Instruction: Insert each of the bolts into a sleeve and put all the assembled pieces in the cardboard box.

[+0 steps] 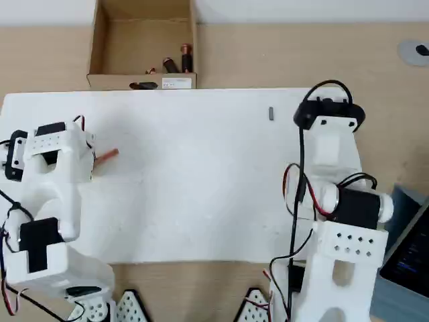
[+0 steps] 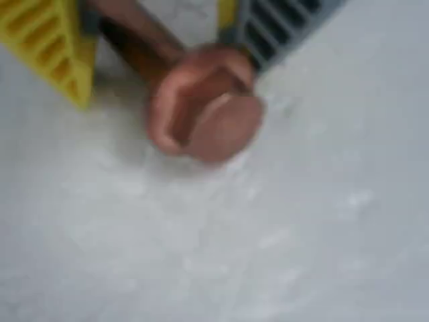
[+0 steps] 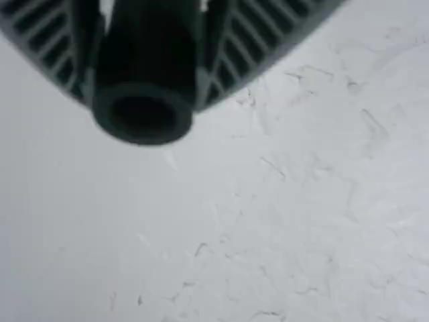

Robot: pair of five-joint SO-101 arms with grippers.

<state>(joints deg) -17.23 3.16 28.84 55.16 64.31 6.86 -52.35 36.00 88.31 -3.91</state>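
A copper bolt [image 2: 208,114] is clamped in my left gripper [image 2: 161,54], between a yellow finger [image 2: 53,47] and a grey one [image 2: 281,27]. Its head sits just above the white mat. From above, the bolt [image 1: 107,156] pokes out of the left gripper [image 1: 94,159] at the mat's left side. My right gripper [image 3: 144,40] is shut on a black sleeve [image 3: 142,100], whose open end faces the camera just over the mat. In the high view the right gripper [image 1: 328,113] is near the mat's far right corner. The cardboard box [image 1: 100,40] stands beyond the mat's far edge.
Several assembled pieces [image 1: 177,62] lie in the box's near right corner. A small dark grey piece [image 1: 271,113] lies on the white mat [image 1: 201,181], left of the right gripper. A dark device [image 1: 412,255] sits at the right edge.
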